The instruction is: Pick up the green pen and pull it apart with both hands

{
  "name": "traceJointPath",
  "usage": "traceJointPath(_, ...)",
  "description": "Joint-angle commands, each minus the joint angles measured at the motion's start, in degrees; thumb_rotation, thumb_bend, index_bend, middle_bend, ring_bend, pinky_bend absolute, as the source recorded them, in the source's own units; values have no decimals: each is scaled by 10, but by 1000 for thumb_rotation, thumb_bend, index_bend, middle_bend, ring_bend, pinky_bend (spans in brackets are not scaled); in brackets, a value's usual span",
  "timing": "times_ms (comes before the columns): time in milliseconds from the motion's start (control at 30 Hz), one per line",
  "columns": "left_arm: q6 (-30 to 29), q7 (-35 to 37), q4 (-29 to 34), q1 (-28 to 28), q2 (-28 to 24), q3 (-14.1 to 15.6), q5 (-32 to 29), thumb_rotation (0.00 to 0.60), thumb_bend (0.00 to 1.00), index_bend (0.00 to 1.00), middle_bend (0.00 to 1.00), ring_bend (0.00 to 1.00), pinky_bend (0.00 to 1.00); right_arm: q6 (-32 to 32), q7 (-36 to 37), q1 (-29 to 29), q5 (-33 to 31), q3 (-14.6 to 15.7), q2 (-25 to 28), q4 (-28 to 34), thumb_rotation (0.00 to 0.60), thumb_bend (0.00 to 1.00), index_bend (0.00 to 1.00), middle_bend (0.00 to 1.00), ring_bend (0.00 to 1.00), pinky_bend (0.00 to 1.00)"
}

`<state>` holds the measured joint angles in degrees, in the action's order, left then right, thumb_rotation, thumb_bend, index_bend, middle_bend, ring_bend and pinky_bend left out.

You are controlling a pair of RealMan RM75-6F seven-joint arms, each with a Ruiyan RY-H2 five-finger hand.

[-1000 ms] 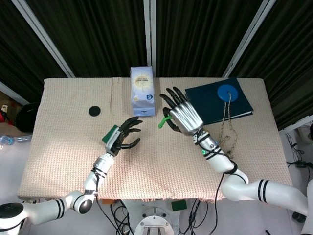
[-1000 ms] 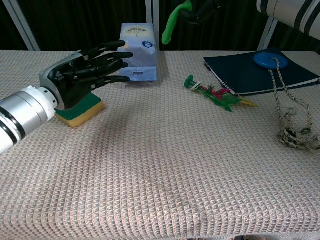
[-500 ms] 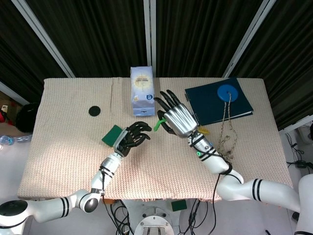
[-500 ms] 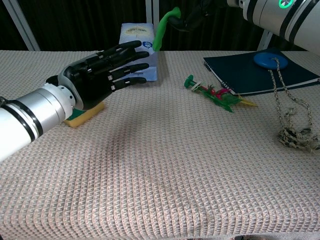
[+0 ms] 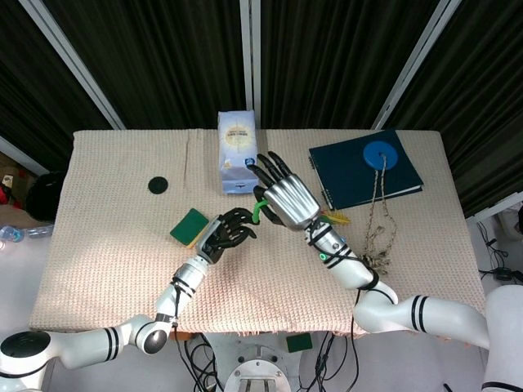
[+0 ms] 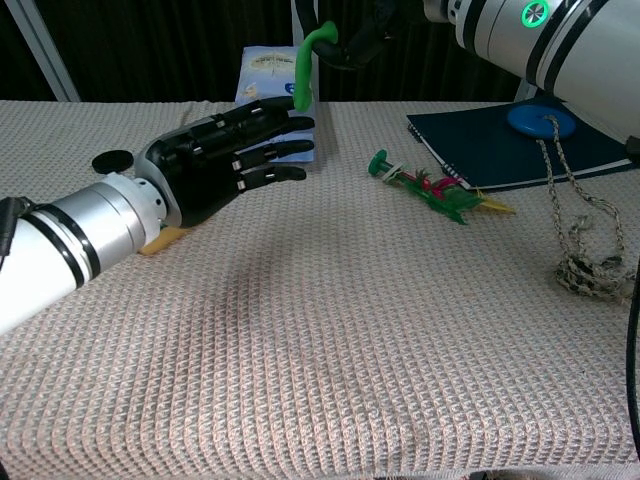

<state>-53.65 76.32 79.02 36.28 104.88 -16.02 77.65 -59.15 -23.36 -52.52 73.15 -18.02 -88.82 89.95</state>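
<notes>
Green slim plastic pen hangs pinched in right hand | left hand spread, empty, just below its free tip | looks light, slick: grip the free end firmly.

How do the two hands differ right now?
The right hand holds the green pen up in the air; the left hand holds nothing, fingers apart. In the chest view the right hand sits high at the top edge, mostly cut off, while the left hand is lower and reaches toward the pen's lower end. Both hang above the table near its middle, close together.
</notes>
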Motion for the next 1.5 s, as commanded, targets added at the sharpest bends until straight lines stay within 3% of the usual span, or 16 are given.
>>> traceJointPath(33, 0, -2, -1, 0, 1, -1, -1, 600, 333, 438, 413, 352, 476, 0, 0, -3, 0, 1, -3, -2, 600, 432, 615, 122, 0, 0)
traceJointPath(1500, 15, -9, -10, 0, 3, -6, -13, 600, 335, 515, 444, 373, 493, -2, 12, -13, -6, 19, -12, -13, 600, 432, 618, 132, 0, 0)
